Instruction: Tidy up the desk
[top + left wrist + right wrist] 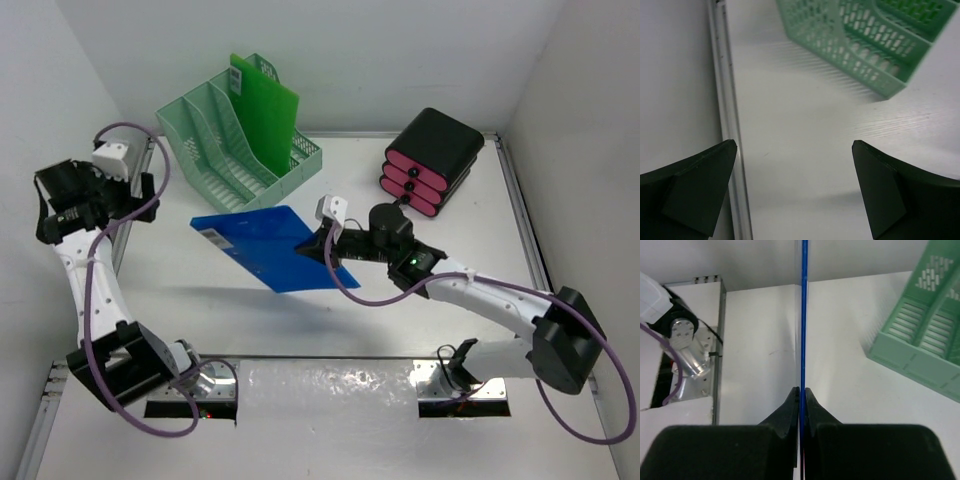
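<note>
1. The right gripper [801, 391] was pinched nearly closed on the near edge of a blue folder [262, 245], one finger against each face.
2. From that gripper the folder ran straight ahead, showing only as a thin blue line edge-on in the right wrist view.
3. The desk [500, 240] lay below the gripper and folder, and the folder's shadow fell on its white surface.
4. A mint-green mesh file rack [225, 140] stood ahead and to the right of the right gripper, apart from the folder's far edge.
5. A green folder [268, 110] stood upright in one of the rack's compartments.
6. A black case with pink drawer fronts [432, 160] sat behind the right gripper, near the desk's far right corner.
7. The left gripper [794, 147] was spread wide with nothing between its fingers.
8. Below it lay bare desk, with the silver side rail [729, 115] running past its left finger and the rack's corner ahead to its right.
</note>
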Controlling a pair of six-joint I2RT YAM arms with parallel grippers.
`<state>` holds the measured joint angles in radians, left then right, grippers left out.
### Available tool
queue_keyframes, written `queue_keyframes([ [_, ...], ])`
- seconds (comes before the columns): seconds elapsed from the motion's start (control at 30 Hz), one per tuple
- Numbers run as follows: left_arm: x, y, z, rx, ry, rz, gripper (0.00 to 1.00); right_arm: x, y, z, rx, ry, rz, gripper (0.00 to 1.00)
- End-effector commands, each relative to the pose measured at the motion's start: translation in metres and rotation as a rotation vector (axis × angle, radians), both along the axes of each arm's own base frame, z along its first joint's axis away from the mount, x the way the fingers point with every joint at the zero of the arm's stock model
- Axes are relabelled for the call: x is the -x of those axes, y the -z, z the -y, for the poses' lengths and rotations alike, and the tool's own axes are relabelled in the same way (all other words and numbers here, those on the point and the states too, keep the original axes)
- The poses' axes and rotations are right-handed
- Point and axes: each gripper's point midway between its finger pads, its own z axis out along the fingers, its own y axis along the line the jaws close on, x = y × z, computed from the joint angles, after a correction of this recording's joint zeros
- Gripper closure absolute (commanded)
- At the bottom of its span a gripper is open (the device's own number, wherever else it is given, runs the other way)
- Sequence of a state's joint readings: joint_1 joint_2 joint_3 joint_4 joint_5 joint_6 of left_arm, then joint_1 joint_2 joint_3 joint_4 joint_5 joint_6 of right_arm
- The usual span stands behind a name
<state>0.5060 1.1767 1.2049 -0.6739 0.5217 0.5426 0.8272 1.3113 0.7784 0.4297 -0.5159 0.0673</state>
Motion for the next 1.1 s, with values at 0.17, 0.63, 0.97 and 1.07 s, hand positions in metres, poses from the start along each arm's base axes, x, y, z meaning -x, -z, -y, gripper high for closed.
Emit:
queue_keyframes([
  [0.17,-0.01,0.018,-0.028,0.055,0.003,0.013,0.0,-0.065,-0.107,0.018,-0.08,0.194,0.164,1.0],
  [0.63,-0.013,0.05,-0.034,0.056,0.009,-0.046,0.0,-0.244,-0.198,-0.025,-0.324,0.533,0.293,1.0],
  [0.97,-0.019,0.083,-0.046,0.054,0.006,-0.115,0.0,-0.315,-0.184,-0.064,-0.496,0.601,0.247,1.0],
  [1.07,-0.022,0.095,-0.046,0.08,0.012,-0.139,0.0,-0.321,-0.179,-0.062,-0.502,0.627,0.256,1.0],
])
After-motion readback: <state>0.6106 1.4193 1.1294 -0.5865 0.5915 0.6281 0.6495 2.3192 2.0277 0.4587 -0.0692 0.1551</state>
